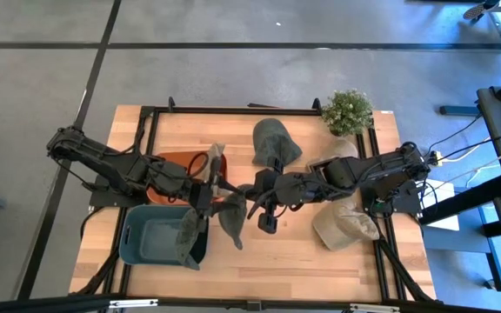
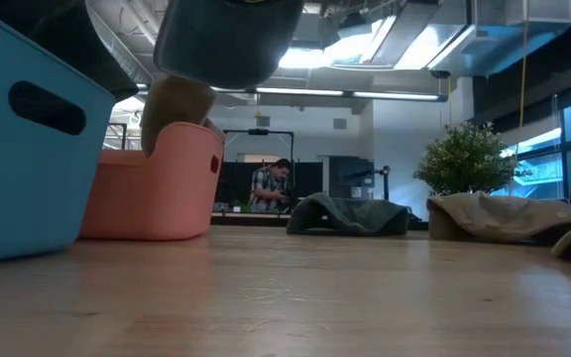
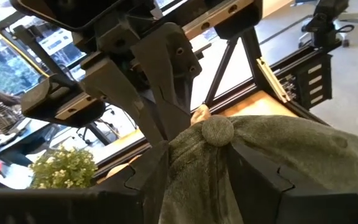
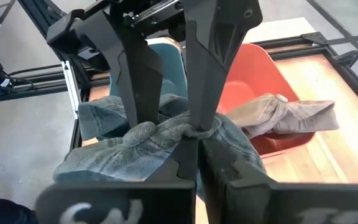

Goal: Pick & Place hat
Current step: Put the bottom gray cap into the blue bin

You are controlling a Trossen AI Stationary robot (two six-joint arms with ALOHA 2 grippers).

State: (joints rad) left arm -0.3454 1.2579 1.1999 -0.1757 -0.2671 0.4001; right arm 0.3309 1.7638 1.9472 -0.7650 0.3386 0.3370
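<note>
A grey-green hat [image 1: 230, 217] hangs between my two grippers above the table's middle, just right of the blue bin [image 1: 150, 236]. My left gripper [image 1: 209, 198] comes from the left and my right gripper [image 1: 249, 193] from the right, and only the right is shut on the hat; the left is still closing on it. In the low view the hat [image 2: 231, 40] floats clear of the tabletop. The left wrist view shows its crown button [image 3: 217, 130]. A second grey-green hat [image 1: 190, 236] is draped over the blue bin's right rim. My left gripper has bunched crown cloth [image 4: 166, 127] between its two fingers [image 4: 138, 81], reaching in level from the table's left. The hat is lifted clear and sags below the fingers. My right gripper pinches a fold of the crown [image 4: 194, 132] beside the button, with fingers [image 3: 166, 93] close together, coming from the table's right. Several layers are gathered there, and the cloth between the two grippers is slack.
An orange bin [image 1: 177, 165] behind the blue one holds a tan hat [image 1: 216, 161]. A dark green hat [image 1: 275, 142] lies at the far middle and tan hats [image 1: 342, 226] lie at the right. A potted plant [image 1: 348, 111] stands at the far right corner. A person is in the room beyond.
</note>
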